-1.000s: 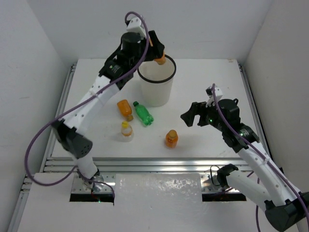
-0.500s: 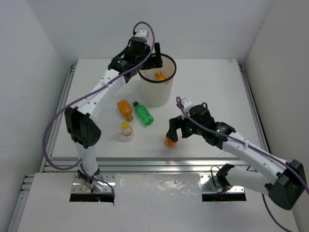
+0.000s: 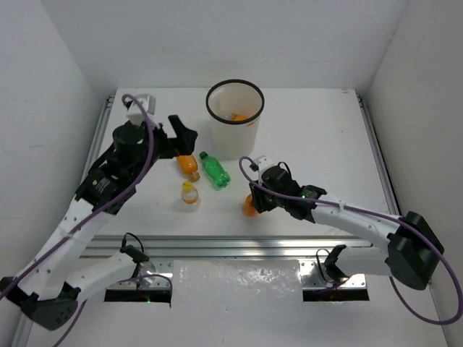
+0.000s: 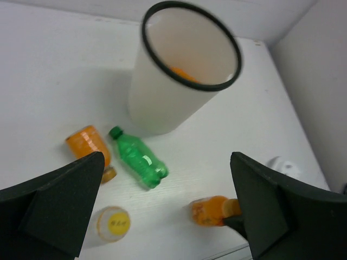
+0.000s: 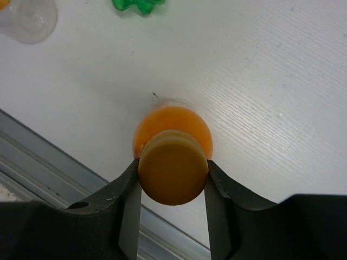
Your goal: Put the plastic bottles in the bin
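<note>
Right hand (image 5: 172, 165) pinches the cap of the upright orange plastic bottle (image 5: 173, 127) near the table's (image 3: 318, 137) near edge. Left hand (image 3: 182, 132) hovers spread. The white cylindrical bin (image 3: 235, 141) stands toward the far edge.

We're looking down on the white bench (image 3: 318, 130), and the bin (image 3: 233, 137) stands upright toward its far side. Just in front of the bin, the green bottle (image 3: 215, 170) lies on its side, with an orange bottle (image 3: 187, 163) lying just to its left. Nearer us, the clear bottle (image 3: 189, 195) stands with its yellow cap up. Off to its right, close to the bench's front edge, we have the front orange bottle (image 4: 209, 211).
</note>
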You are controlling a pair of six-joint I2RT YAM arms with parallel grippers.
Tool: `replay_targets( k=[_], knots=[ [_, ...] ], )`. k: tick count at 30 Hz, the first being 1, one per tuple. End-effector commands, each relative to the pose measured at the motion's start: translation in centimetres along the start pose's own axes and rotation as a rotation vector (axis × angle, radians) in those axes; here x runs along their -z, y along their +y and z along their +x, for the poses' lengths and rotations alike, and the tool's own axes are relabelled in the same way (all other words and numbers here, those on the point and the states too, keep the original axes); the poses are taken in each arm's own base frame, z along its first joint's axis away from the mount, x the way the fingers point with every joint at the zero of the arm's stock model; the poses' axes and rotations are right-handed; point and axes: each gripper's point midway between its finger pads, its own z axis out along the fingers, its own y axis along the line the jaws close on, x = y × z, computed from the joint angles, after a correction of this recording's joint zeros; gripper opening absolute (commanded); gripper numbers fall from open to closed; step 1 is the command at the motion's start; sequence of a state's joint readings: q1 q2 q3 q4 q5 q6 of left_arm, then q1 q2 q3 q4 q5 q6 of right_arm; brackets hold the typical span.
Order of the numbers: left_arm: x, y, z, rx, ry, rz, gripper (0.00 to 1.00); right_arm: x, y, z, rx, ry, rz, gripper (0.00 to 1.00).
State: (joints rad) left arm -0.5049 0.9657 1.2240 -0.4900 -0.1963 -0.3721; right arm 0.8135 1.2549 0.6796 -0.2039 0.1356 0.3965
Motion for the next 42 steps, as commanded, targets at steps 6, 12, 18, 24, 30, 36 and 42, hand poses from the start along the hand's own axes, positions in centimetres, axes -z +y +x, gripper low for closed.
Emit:
replay_targets(
  k=[6, 12, 18, 24, 30, 36, 42],
  knots=[
    [2.3, 9.1, 7.3, 0.074, 0.028, -0.362, 1.00, 10.3, 1.0, -12.8, 0.005, -0.377, -0.019, 0.15],
    [2.3, 9.7, 9.9, 0.086, 0.087, -0.365, 1.00, 14.5, -0.2, -22.7, 0.089, -0.497, 0.082, 0.16],
    [2.4, 9.9, 11.1, 0.052, 0.145, -0.365, 1.00, 12.6, -4.1, -29.9, 0.082, -0.533, 0.147, 0.17],
    [2.4, 8.5, 11.6, 0.051, 0.190, -0.283, 1.00, 7.0, -7.4, -34.9, 0.091, -0.531, 0.145, 0.19],
    [1.9, 7.2, 13.2, 0.055, 0.269, -0.220, 1.00, 3.6, -7.8, -37.1, 0.125, -0.455, 0.136, 0.99],
    [0.9, 6.4, 15.9, 0.060, 0.369, -0.218, 1.00, 9.8, -6.7, -36.9, 0.082, -0.529, 0.106, 0.99],
    [-0.8, 6.6, 19.3, 0.037, 0.452, -0.268, 0.97, 9.9, -5.0, -29.3, 0.046, -0.423, 0.002, 0.99]
  ],
)
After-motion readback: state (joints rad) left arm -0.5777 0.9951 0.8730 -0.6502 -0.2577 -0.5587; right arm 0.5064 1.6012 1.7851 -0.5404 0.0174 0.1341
